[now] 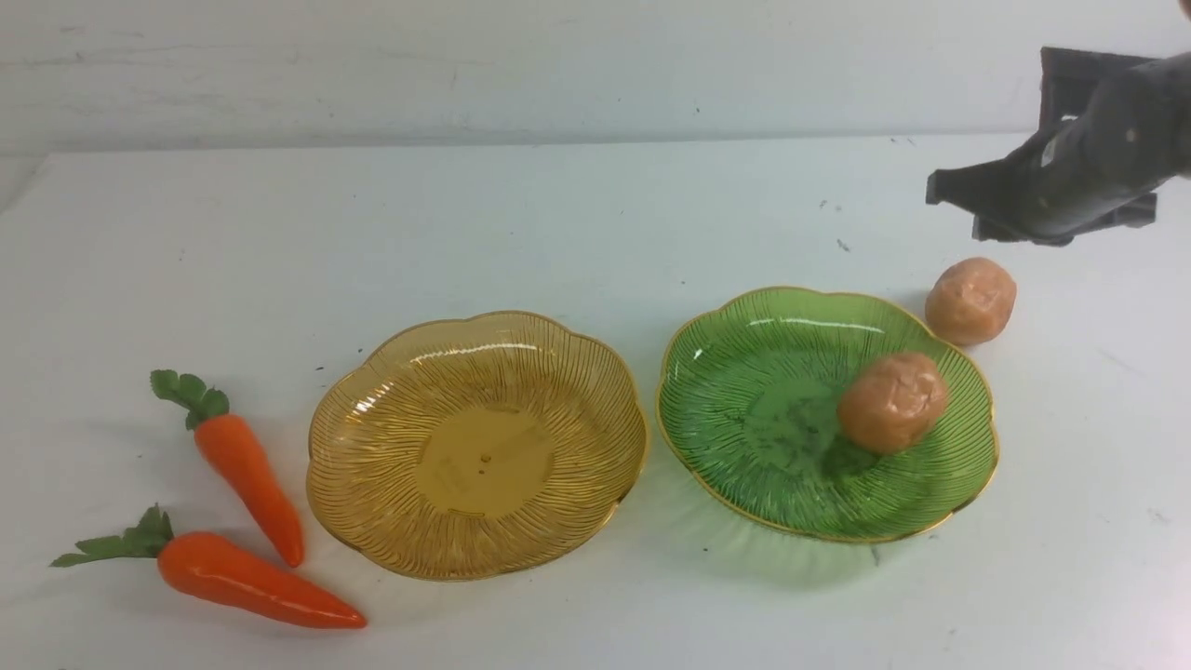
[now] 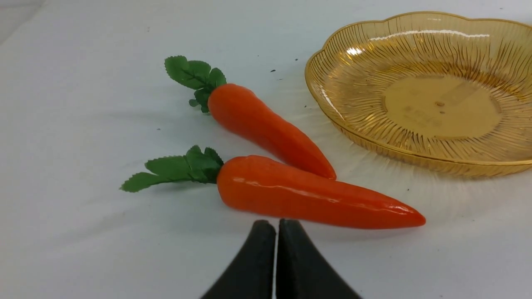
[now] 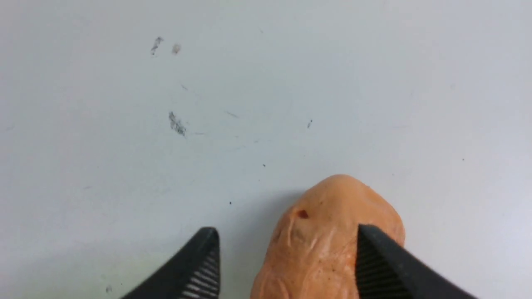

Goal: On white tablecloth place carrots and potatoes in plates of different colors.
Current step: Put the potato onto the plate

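Hovering near potato (image 1: 970, 301) outside green plate (image 1: 826, 414): right end effector (image 3: 286, 253), spread apart, unladen.

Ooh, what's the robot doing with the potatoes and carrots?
The robot's right gripper is open above a lumpy tan potato beside the green ribbed plate, probably about to pick it up. Another tan potato already sits in that plate. The two orange carrots with leafy tops lie on the white tablecloth, near the amber plate. The left gripper is shut, holding nothing.
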{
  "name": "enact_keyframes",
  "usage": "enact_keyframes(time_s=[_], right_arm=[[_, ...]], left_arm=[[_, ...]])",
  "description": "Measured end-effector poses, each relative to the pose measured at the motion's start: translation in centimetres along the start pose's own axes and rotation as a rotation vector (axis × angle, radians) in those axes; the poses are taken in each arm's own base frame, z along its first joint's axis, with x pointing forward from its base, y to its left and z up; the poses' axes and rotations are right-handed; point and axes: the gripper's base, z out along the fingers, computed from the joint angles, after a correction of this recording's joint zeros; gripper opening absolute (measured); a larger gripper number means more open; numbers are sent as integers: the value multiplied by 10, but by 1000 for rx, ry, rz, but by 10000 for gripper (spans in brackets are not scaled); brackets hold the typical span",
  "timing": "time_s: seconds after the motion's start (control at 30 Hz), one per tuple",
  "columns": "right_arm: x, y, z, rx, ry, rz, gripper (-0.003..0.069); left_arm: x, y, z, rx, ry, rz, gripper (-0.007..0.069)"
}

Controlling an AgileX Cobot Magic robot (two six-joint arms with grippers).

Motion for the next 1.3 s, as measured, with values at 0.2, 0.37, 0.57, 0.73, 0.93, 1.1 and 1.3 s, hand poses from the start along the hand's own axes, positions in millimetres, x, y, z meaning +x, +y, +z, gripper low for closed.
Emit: enact_keyframes(time_s=[0.2,0.37,0.57,0.73,0.93,1.1,1.3], right_arm=[[14,-5,25,44,45,127,647],[31,-10,50,95,97,138,687],[44,-14,68,122,141,135,687],[43,-14,66,122,140,105,603],[28,-12,44,126,127,11,542],[1,-8,0,127,125,-43,542],[-5,4,-49,33,241,-138,542]], left_arm=[[0,0,0,0,0,0,-3],[0,0,0,0,0,0,-3],[0,0,0,0,0,0,-3],[0,0,0,0,0,0,-3],[0,0,0,0,0,0,-3],[0,0,0,0,0,0,-3],[0,0,0,0,0,0,-3]])
